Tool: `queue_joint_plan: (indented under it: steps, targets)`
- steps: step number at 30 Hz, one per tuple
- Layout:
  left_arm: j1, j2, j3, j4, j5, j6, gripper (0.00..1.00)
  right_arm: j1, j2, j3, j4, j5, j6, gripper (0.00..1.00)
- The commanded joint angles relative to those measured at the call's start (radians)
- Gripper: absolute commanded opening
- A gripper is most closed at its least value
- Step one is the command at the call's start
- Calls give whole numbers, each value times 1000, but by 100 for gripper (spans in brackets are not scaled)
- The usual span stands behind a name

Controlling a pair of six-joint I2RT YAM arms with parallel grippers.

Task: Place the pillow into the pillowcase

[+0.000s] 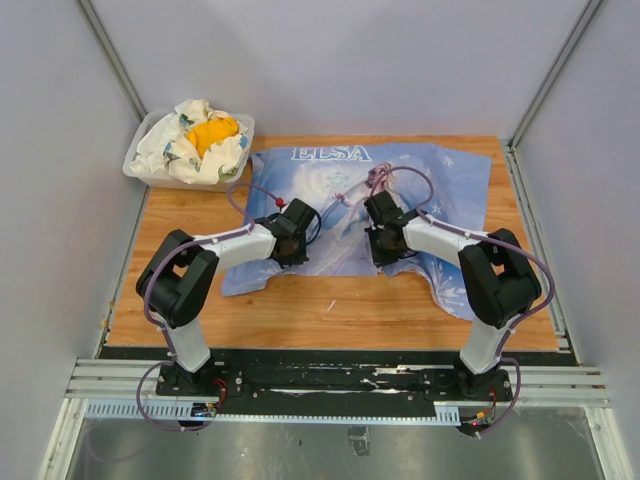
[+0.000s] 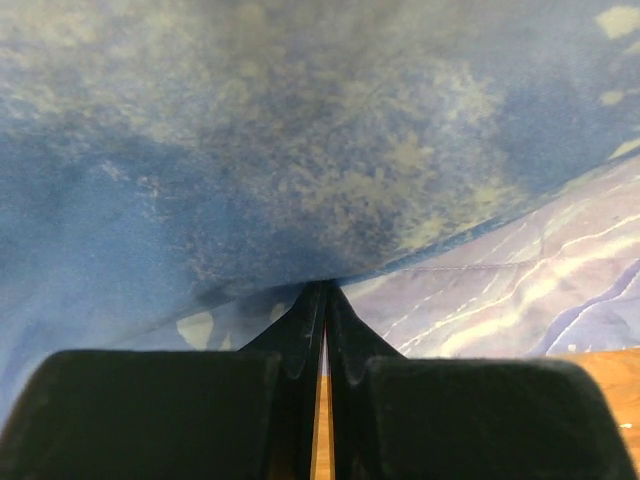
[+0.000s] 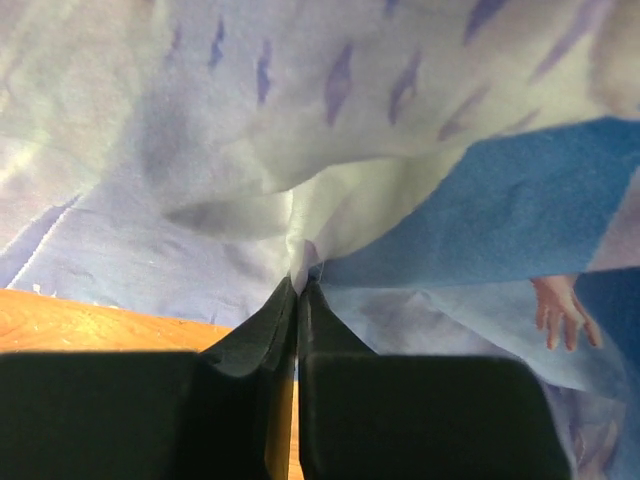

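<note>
The light-blue "ELSA" pillowcase [image 1: 440,175] lies spread over the back middle and right of the wooden table. My left gripper [image 1: 292,240] sits at its near left edge. In the left wrist view its fingertips [image 2: 323,290] are pressed together on the blue fabric's hem [image 2: 300,150]. My right gripper [image 1: 385,240] sits at the near middle edge. In the right wrist view it [image 3: 299,282] is shut on a pale fold of the pillowcase [image 3: 300,120], which rises bunched from the tips. The pillow shows in no view.
A white bin [image 1: 140,160] at the back left corner holds a white-and-yellow cloth bundle [image 1: 205,135]. Bare wood [image 1: 340,310] runs between the pillowcase and the arm bases. Grey walls close in both sides and the back.
</note>
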Motion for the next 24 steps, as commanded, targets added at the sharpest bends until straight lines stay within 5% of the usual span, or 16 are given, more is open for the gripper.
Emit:
queue_joint_plan:
  steps: [1,16,21,24]
  targets:
    - [-12,-8,-75,-36,-15,-5,3,30,7,-99,-62,72,21,1]
    - [-13,-213,-205,-127,-26,-2,0,128,-228,-210,-175,91,59,1]
    - [-14,-234,-185,-166,-16,2,1,129,-244,-203,-172,104,51,33]
    - [-13,-271,-153,-209,-27,7,7,129,-272,-138,-205,143,46,37]
